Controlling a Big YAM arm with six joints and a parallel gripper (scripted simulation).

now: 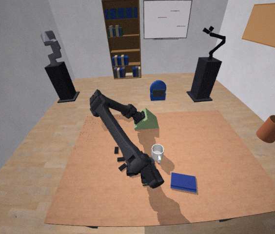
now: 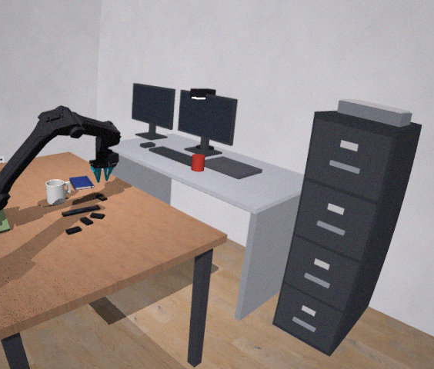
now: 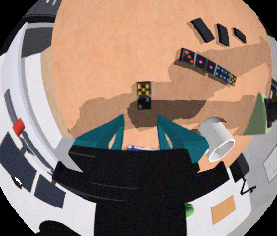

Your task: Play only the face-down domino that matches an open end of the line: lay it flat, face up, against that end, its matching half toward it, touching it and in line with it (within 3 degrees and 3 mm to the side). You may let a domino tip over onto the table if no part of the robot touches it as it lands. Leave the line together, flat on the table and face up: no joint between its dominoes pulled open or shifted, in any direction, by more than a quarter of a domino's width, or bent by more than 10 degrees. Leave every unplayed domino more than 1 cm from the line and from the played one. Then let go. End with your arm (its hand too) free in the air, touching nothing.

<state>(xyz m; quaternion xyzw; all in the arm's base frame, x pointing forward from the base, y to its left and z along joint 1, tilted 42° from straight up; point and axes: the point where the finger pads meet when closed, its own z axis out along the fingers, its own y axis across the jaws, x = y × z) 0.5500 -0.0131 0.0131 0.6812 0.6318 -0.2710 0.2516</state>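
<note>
Although one domino already lies face up, it is apart from the line, so the play is not finished. In the wrist view, from left to right, the gripper (image 2: 102, 181) (image 3: 140, 116) comes first; it is partly open in the air, with nothing between its fingers. The loose face-up domino (image 1: 145, 184) (image 2: 101, 197) (image 3: 143, 89) is to the left of the line and lies flat, its yellow half pointing away from the hand. The line (image 2: 81, 211) (image 3: 206, 65) looks together, red at its left end and yellow at its right. Above its right part, three face-down dominoes (image 1: 120, 159) (image 2: 86, 221) (image 3: 222, 34) remain unplayed. The white mug (image 1: 157, 152) (image 2: 55, 192) (image 3: 214, 135) stands below the line. Probably the loose piece is the chosen one; it remains to grasp it, join the matching halves, straighten it, release and withdraw.
</note>
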